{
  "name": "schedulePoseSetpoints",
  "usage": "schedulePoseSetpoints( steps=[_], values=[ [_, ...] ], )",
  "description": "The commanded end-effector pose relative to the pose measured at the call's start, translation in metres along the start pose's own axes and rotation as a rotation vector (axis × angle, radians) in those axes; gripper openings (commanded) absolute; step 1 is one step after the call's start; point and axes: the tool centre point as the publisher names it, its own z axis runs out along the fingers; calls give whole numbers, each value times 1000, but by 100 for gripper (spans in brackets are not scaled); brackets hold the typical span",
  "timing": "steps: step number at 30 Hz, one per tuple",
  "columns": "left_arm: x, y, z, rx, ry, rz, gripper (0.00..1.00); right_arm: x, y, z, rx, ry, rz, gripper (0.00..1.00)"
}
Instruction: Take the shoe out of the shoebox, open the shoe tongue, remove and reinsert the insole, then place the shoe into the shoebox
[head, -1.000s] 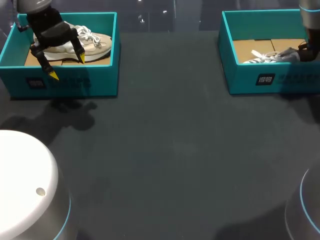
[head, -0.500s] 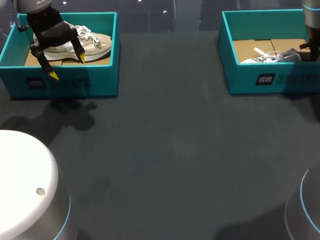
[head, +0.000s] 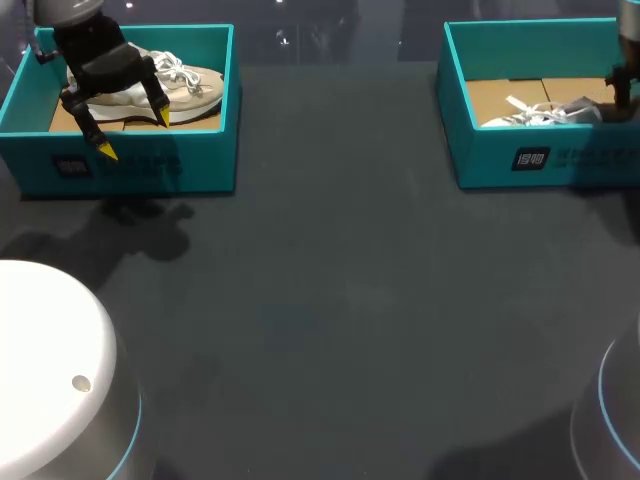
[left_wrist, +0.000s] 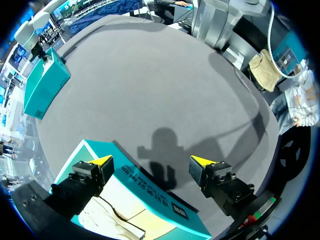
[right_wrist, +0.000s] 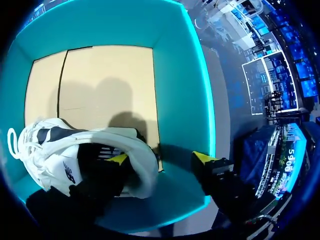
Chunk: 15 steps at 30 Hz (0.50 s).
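Two teal boxes stand well apart at the far corners of the dark worktop (head: 330, 300), each with a shoe inside. In the right shoebox (head: 540, 160), a white shoe (right_wrist: 75, 150) is seen lying on the cardboard floor, laces towards one corner and heel close to a side wall. The right claw (right_wrist: 161, 159) is lowered over that heel with its jaws spread wide: one yellow finger (right_wrist: 119, 159) appears tucked into the shoe's opening, while the other is held apart over the box wall, so the heel collar is bracketed but not pinched. The posture is judged to be a release of the heel, the jaws opening to leave the shoe in the box. The left claw (head: 133, 133) is held wide and empty above the front wall of the left shoebox (head: 130, 165), where a beige shoe (head: 190, 85) lies untouched, apparently parked clear of the work.
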Motion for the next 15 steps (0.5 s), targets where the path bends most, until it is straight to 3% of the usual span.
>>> schedulePoseSetpoints(
  steps=[1, 15],
  values=[
    [0, 0, 0, -1, 2, 1, 100, -6, -9, -27, -13, 7, 13, 100],
    [0, 0, 0, -1, 2, 1, 100, -4, -27, -108, -48, 160, 10, 100]
  ],
)
